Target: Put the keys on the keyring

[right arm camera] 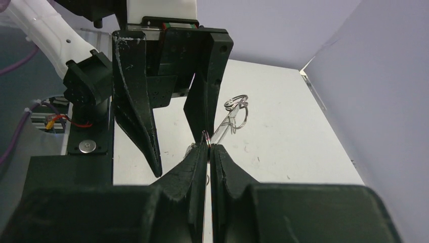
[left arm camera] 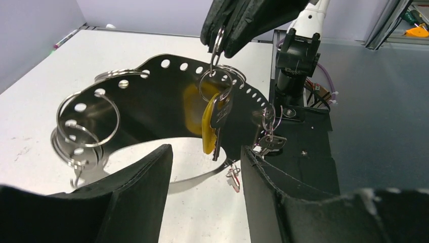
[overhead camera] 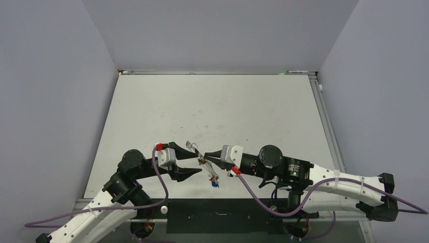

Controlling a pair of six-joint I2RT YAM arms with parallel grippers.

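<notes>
- Above the near edge of the white desk, about midway along it, both arms meet and the task hardware hangs in the air between them.
- Right gripper: jaws pressed tight on a small silver wire split ring. Judgement: this single pinch carries the whole bunch, keeping it off the surface and open to the other arm.
- Shiny silver metal keyring: from the left wrist it reads as a broad curved mirror band with a row of round holes, hanging tilted just ahead of the left fingers.
- Silver key with yellow-orange plastic tag dangles below the pinched ring, against the band. Whether it is threaded through a hole, I cannot tell.
- Second silver key hangs at the band's end nearer the arm bases; tag colour unclear.
- Empty silver split rings sit at the band's other end.
- Left gripper: fingers about half spread, holding nothing. Judgement: placed to steady or take the band.
- Surface: matt white, lightly scuffed.
- Room: bare pale grey-violet walls on three sides.
</notes>
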